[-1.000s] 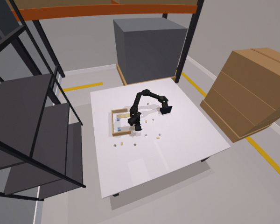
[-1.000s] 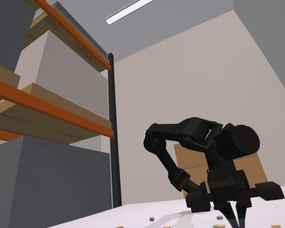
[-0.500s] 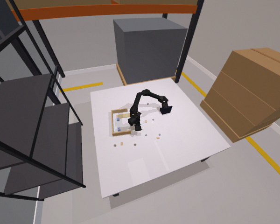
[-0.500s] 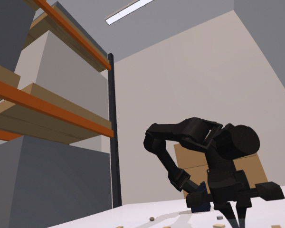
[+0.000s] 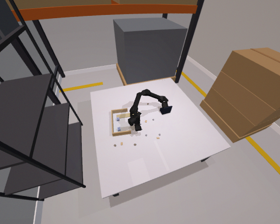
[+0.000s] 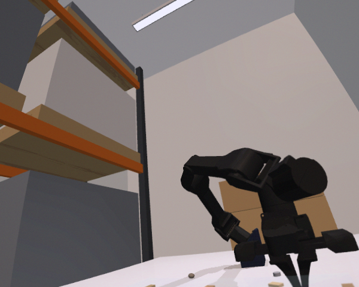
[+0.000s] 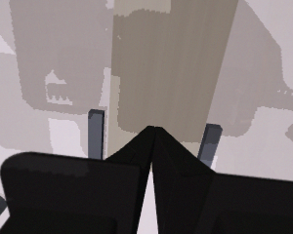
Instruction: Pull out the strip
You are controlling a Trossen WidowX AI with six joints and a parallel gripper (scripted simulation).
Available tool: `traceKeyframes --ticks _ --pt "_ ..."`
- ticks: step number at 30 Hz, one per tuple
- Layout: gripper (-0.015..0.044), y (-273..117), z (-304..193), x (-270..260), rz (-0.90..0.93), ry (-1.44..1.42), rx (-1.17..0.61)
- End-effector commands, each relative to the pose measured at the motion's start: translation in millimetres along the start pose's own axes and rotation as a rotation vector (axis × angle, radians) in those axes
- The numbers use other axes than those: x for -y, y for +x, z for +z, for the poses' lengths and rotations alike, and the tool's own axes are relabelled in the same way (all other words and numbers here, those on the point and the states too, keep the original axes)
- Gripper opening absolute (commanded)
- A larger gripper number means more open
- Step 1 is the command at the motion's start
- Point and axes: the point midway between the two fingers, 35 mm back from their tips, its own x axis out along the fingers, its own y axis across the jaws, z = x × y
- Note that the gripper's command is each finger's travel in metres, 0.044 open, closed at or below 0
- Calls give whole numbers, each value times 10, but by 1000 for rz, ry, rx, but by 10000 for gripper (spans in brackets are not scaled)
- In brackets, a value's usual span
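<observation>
Black fingers meet at their tips on my gripper [image 5: 137, 127] [image 6: 301, 279] [image 7: 154, 128], clenched on nothing, with a tan strip [image 7: 163, 73] showing beyond them between two dark uprights. Seen from above, a wooden-walled tray [image 5: 112, 122] lies beside me, near the table's left edge. Inside are a yellowish strip [image 5: 122, 116] and two small blue cubes [image 5: 117, 119] [image 5: 118, 129]; I cannot tell which is labelled. Pebbles and chips lie between the tray and the table's near-left corner.
</observation>
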Motion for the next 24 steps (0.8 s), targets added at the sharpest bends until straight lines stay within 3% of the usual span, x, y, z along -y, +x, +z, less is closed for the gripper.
traceKeyframes --ticks 1,24 --pt "0 32 -3 11 -4 -3 -2" --pt "0 55 2 7 -4 -3 -2"
